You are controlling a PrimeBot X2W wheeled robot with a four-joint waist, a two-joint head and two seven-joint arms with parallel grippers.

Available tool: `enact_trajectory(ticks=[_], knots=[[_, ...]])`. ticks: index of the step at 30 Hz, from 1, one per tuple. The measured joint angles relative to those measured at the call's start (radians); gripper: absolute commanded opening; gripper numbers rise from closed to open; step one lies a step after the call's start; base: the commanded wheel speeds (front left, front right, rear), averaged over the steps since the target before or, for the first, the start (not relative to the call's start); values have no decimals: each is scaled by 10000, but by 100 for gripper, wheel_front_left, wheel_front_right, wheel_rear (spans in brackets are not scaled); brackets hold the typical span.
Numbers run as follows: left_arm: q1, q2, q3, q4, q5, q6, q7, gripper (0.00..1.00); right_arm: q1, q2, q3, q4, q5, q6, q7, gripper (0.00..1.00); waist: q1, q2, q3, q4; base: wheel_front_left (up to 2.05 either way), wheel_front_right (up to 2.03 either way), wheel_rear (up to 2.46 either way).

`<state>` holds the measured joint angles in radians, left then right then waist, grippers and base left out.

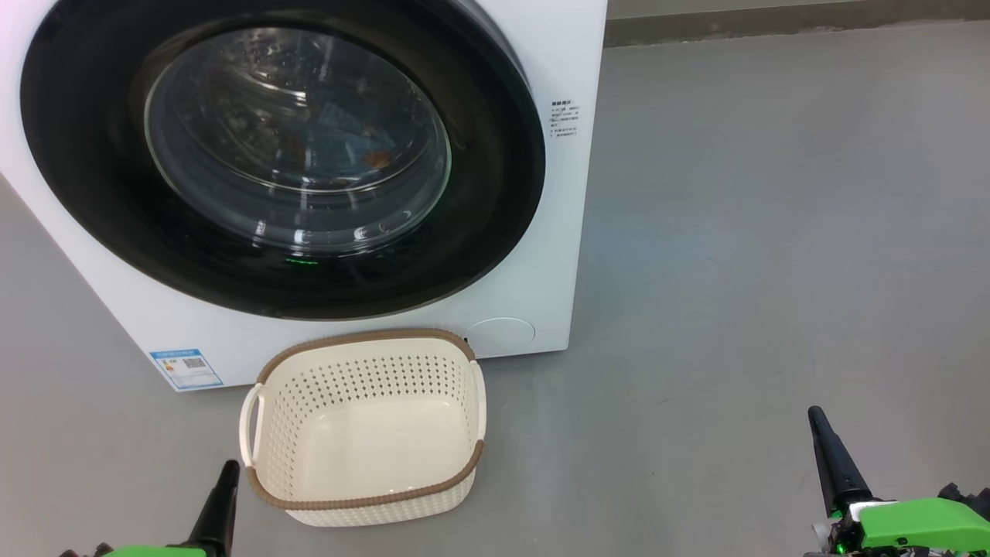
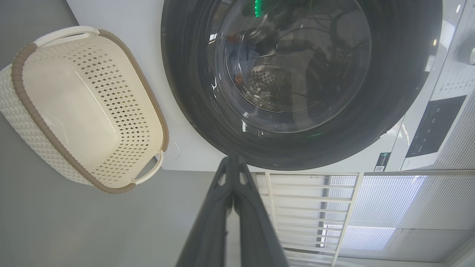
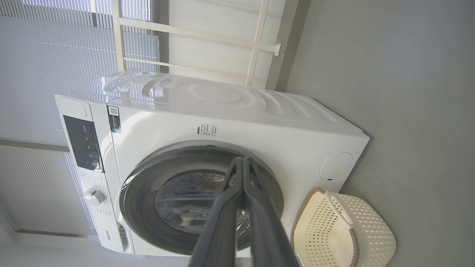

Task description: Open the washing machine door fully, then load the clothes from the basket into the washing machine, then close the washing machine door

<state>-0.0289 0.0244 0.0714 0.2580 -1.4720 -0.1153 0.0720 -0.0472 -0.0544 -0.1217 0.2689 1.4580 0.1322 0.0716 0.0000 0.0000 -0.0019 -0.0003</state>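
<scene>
While the head camera looks down on the laundry corner, the left gripper (image 1: 229, 468) pokes up at seven o'clock. Its jaws are pinched flat together with nothing between them, and on the left wrist camera the two dark fingers (image 2: 211, 222) meet right at the tip.

Moving right, a blue label sticker (image 1: 186, 368) sits low on the white front at about eight o'clock. Above it, from ten o'clock round to twelve, is the washing machine door (image 1: 93, 193). The glossy black rim lies flush against the cabinet, so it's closed. Look through the glass bowl and there are the clothes (image 1: 377, 158), an orange-brown fleck of print inside the drum. The left wrist camera picks up a bit of blue cloth in there too.

Down at six o'clock, the basket (image 1: 363, 338) stands upright on the floor (image 1: 735, 271) just in front of the washing machine (image 1: 541, 255). Its brown rim faces up and its pale bottom is bare.

Further right, a round flap (image 1: 500, 336) sits at the cabinet's lower corner. Then comes open grey floor out to three o'clock.

At five o'clock the right gripper (image 1: 814, 414) is well apart from the basket. Its jaws are closed tight on nothing, and its wrist camera shows them as one dark point. In that view the tip lies over the door's upper rim, and the control panel (image 3: 82, 142) and dial (image 3: 93, 195) sit at nine o'clock.
</scene>
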Motion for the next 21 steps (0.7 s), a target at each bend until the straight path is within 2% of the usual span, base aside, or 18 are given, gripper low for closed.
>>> enact_trajectory(ticks=[11, 21], knots=[[-326, 4, 69, 59, -1250, -52, 353, 0, -129, 65, -151, 12, 1315, -2, 339, 0, 0, 0, 50, 3, 0, 0, 0], [-379, 6, 77, 59, -1285, -52, 353, 0, -217, 77, -153, 10, 1398, -2, 339, 0, -1, 1, 50, 3, 0, 0, 0]])
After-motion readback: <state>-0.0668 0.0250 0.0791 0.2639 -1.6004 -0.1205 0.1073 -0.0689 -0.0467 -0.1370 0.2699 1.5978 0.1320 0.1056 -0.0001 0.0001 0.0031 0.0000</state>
